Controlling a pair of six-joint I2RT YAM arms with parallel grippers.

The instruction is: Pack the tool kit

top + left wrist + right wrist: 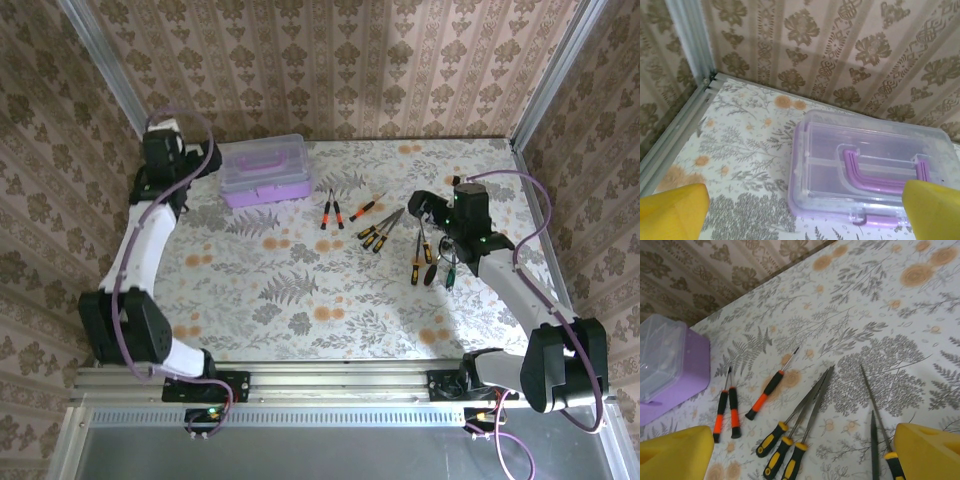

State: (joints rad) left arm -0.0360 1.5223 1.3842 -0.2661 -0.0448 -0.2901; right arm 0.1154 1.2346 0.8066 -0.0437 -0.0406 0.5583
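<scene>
The top view looks down from above and behind on the whole table. The left wrist view faces the case, close ahead of the left claw. The right wrist view faces screwdrivers ahead of the right claw; the case, far to that claw's left, shows in all three.

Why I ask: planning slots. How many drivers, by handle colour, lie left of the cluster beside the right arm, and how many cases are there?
Orange-handled drivers: 3
Yellow-handled drivers: 3
Lilac case: 1
Total: 7

Floral-patterned table with lilac case and scattered screwdrivers
</scene>
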